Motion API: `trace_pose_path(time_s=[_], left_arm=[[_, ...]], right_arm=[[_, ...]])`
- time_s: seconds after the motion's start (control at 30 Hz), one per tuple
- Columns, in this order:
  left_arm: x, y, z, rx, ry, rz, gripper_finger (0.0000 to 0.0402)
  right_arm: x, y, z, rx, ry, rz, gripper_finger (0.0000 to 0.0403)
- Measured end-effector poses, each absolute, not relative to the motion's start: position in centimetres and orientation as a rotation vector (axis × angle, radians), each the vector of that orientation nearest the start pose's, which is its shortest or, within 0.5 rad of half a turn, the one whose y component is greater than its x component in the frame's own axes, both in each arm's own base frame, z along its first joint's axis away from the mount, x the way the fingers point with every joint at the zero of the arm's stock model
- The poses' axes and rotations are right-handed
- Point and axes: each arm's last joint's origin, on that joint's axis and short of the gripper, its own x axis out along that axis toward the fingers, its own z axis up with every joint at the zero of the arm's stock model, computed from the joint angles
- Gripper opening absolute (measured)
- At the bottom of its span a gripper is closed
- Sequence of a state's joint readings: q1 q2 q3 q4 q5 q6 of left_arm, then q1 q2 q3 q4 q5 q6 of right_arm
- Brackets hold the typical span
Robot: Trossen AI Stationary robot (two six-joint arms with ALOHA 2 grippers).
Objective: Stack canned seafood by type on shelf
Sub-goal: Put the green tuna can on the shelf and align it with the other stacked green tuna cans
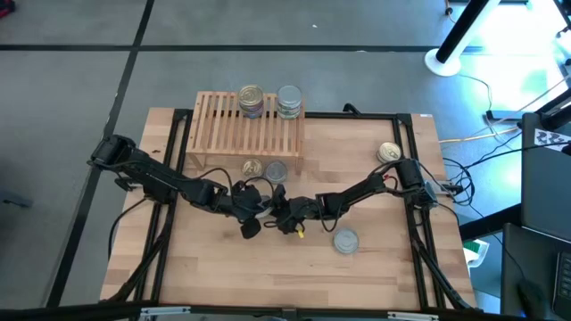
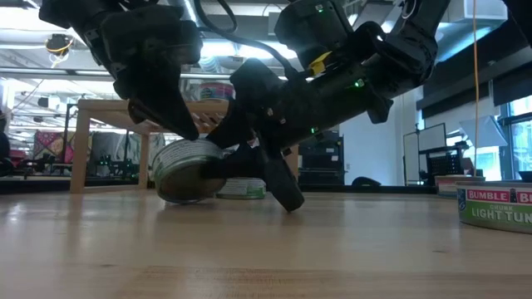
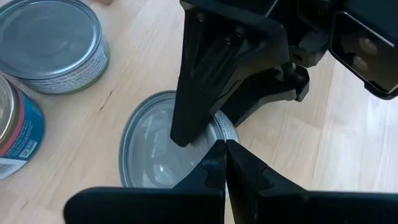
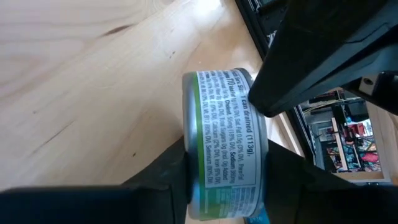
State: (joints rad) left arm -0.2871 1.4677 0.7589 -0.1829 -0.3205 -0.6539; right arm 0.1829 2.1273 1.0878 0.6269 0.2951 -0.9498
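Cans (image 1: 266,170) sit on my wood table (image 1: 375,267) over grey floor; right gripper (image 4: 227,171) pinches one, left gripper (image 3: 224,163) pressed together.

The surface (image 1: 375,276) is pale, smooth matt wood. The shelf (image 1: 223,125) is light slatted wood. The silver-lidded can (image 3: 149,146) is shiny metal with a glossy paper label; the right gripper (image 4: 224,186) looks matt black plastic.
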Motion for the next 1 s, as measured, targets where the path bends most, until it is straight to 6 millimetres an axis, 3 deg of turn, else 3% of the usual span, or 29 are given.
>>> trace_pose_path(time_s=[0.2,0.37,0.57,0.8,1.0], left_arm=[[26.9,-7.0,17.8,-0.344,0.796,0.298,0.0007],[26.9,-7.0,18.0,-0.348,0.788,0.292,0.0051],[25.9,-6.8,20.4,-0.359,0.773,0.235,0.009],[23.5,-6.1,24.9,-0.371,0.652,0.178,0.0081],[21.5,-5.3,27.8,-0.324,0.507,0.169,0.0061]], right_arm=[[41.7,6.9,10.9,-1.035,0.428,0.086,0.0144],[41.7,6.8,10.9,-1.034,0.449,0.034,0.0157],[41.4,6.8,11.7,-1.043,0.471,-0.004,0.0144],[40.8,7.8,14.8,-1.059,0.442,-0.03,0.0153],[39.5,7.7,19.9,-1.113,0.399,-0.128,0.0146]])
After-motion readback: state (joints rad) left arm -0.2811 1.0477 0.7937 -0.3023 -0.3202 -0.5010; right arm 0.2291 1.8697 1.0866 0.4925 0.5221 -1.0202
